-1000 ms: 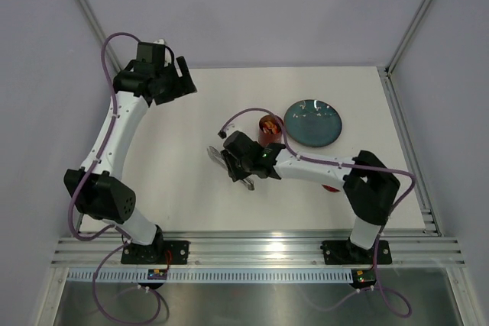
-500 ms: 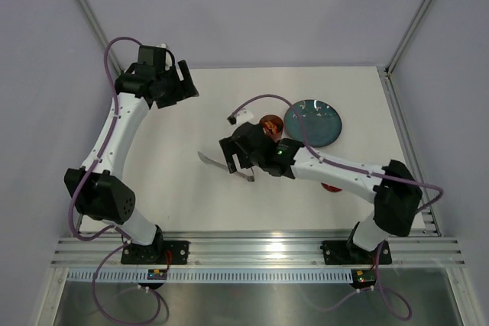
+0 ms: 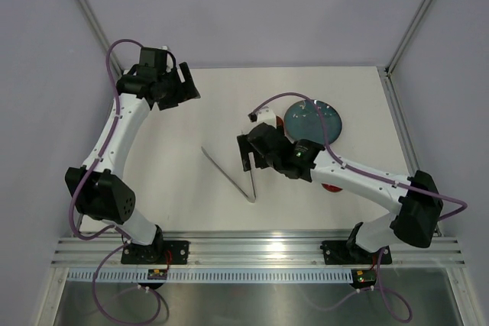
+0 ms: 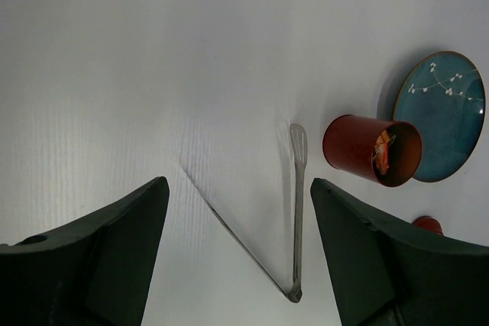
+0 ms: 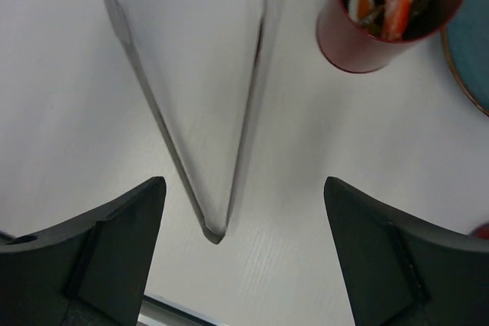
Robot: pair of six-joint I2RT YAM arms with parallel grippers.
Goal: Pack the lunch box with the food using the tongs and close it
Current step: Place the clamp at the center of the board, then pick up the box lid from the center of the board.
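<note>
Tongs (image 3: 227, 174) lay flat on the worktop (image 3: 168, 166) in the top view, held by neither hand. My right hand (image 3: 246, 152) hung over their open ends, jaws spread; my left hand (image 3: 185, 85) was raised far left, also spread. From the left wrist, I saw the lunch box (image 4: 353, 146) beside the plate (image 4: 447, 112), food (image 4: 382, 152) inside. From the right wrist, the tongs lay between my fingers.

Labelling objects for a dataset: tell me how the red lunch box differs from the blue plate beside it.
Colour: the lunch box is red; the plate is blue-grey with a white sprig pattern. Shape: the lunch box is an upright cylinder; the plate is flat. Contents: the lunch box holds orange-red food; the plate shows none. Both are round and rest on the table.
</note>
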